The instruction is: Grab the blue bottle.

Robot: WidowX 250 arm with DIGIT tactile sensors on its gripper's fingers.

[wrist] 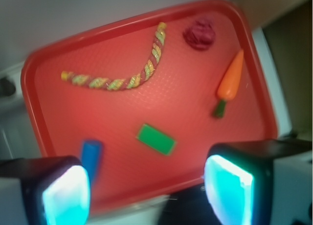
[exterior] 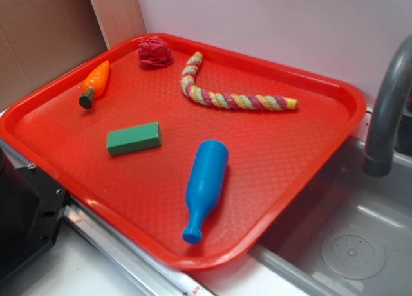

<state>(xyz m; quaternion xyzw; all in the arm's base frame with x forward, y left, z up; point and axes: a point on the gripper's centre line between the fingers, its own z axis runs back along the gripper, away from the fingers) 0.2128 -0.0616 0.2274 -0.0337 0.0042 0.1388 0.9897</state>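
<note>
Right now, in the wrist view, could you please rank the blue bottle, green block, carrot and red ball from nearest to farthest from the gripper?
From the gripper, open above the tray's near edge:
1. Green block, just ahead, centre.
2. Blue bottle, lower left, partly behind a finger; close to the block's rank.
3. Carrot, right.
4. Red ball, far corner, upper right.

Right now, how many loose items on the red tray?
5: blue plastic bottle near front edge, green rectangular block left of it, orange toy carrot far left, dark-red crumpled ball at back, braided multicolour rope back right.
</note>
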